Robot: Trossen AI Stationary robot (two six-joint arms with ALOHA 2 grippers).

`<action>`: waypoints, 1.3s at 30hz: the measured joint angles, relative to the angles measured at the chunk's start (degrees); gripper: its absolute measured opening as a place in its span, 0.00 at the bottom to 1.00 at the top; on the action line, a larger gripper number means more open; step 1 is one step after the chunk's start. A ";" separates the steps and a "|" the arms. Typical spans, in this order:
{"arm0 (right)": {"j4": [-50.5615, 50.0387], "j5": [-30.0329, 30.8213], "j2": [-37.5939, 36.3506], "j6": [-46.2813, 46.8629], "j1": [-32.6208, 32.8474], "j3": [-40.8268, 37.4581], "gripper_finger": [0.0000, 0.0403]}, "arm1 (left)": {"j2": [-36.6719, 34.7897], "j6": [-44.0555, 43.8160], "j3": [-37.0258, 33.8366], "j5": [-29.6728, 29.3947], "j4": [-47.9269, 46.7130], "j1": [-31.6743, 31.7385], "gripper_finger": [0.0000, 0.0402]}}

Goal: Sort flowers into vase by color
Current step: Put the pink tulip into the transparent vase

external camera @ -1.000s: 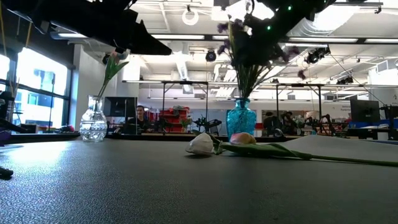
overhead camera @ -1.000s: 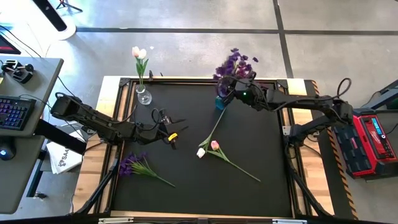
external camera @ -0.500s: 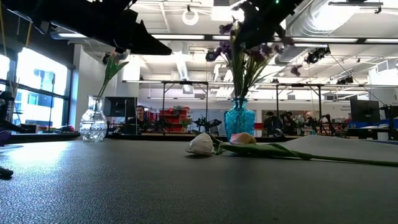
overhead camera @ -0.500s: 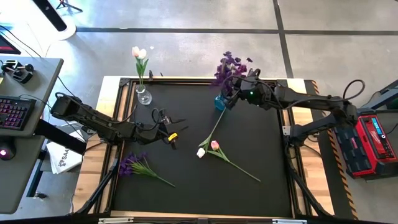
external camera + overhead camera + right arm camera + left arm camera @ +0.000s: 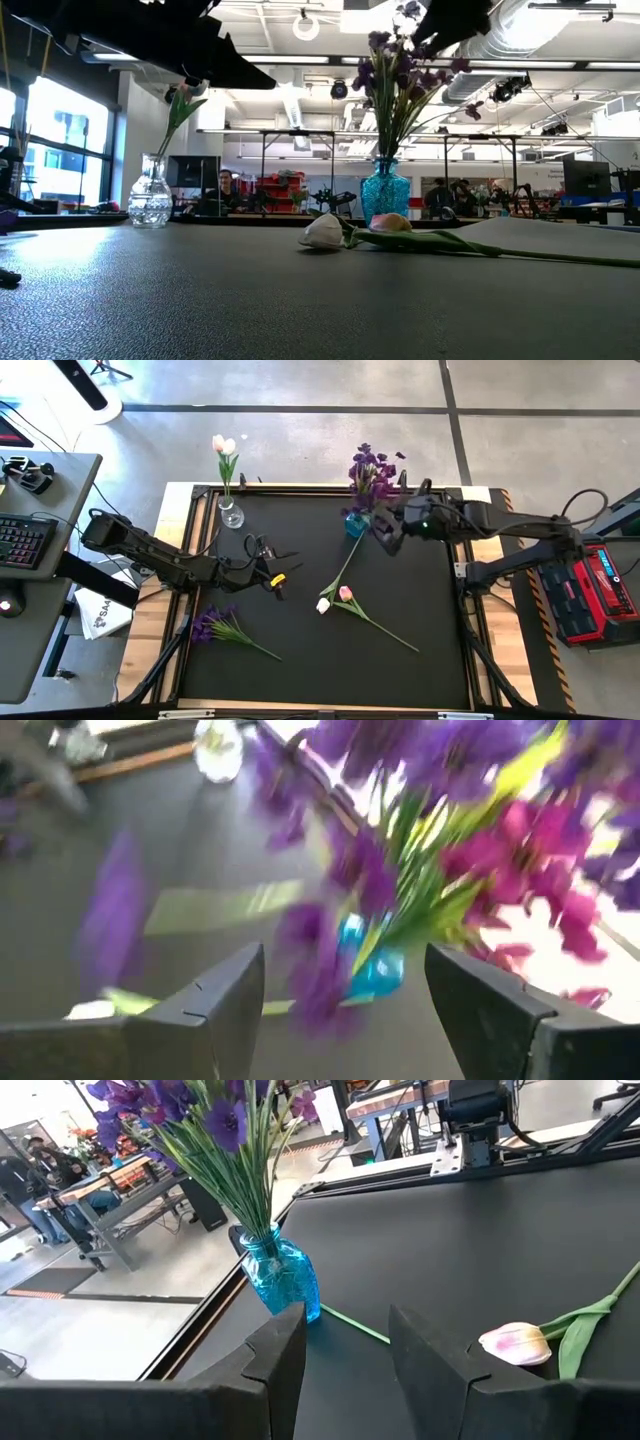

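Observation:
A blue vase at the far side of the black mat holds purple flowers by their stems. A clear vase at the far left holds white and pink tulips. Two tulips lie flat mid-mat, a white bud and a pink bud. A purple flower lies near the left. My right gripper hangs open just right of the blue vase, nothing between its fingers. My left gripper waits open above the mat's left half, pointing at the blue vase.
A wooden frame edges the mat. A desk with a keyboard stands off the left side and red gear off the right. Bare mat lies along the near edge and at the right. Beyond the table a person sits in the room.
My right gripper has drawn back from the purple flowers in the blue vase, rising and moving toward the table's right and near edges while tipping. The purple blooms have swayed and now stand free in the vase.

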 joint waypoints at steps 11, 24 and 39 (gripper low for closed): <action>-7.62 6.51 -2.37 6.19 10.69 0.00 0.62 | -0.02 -1.01 0.00 0.00 -0.02 0.02 0.33; -7.09 15.10 -8.11 10.66 18.27 0.85 0.62 | -0.02 -1.01 0.00 0.00 -0.02 0.02 0.33; -7.58 11.46 -9.36 18.47 27.43 -9.59 0.62 | -0.02 -0.46 0.00 -0.02 0.00 0.04 0.33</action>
